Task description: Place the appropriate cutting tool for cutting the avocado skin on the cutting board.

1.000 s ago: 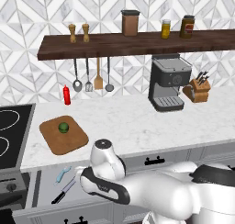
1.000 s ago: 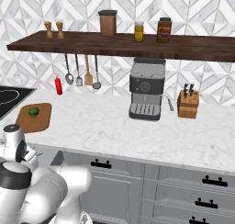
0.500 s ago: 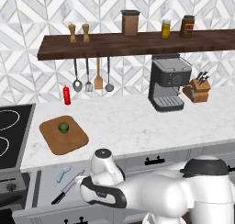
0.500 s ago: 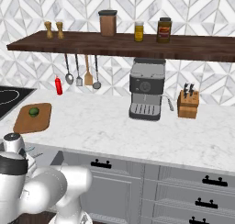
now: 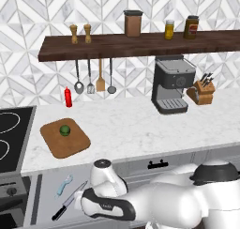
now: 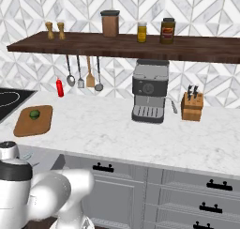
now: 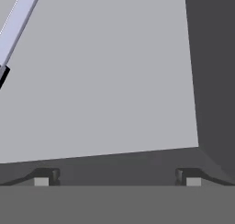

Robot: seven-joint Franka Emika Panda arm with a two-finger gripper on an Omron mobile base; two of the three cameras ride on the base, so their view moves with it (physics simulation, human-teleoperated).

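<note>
Now the arm has dipped lower into the open drawer (image 5: 47,200), gripper (image 7: 117,177) jaws spread wide and empty. Its knife (image 5: 69,203) lies beside the peeler (image 5: 64,186), blade (image 7: 18,21) edging into hand view; the board (image 5: 64,138) awaits with its avocado (image 5: 64,129).

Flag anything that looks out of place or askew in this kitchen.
Nothing is spilled or damaged. One oddity: the avocado sits on the cutting board with no tool beside it, while the knife and peeler lie in the open drawer below the counter, the knife askew.
</note>
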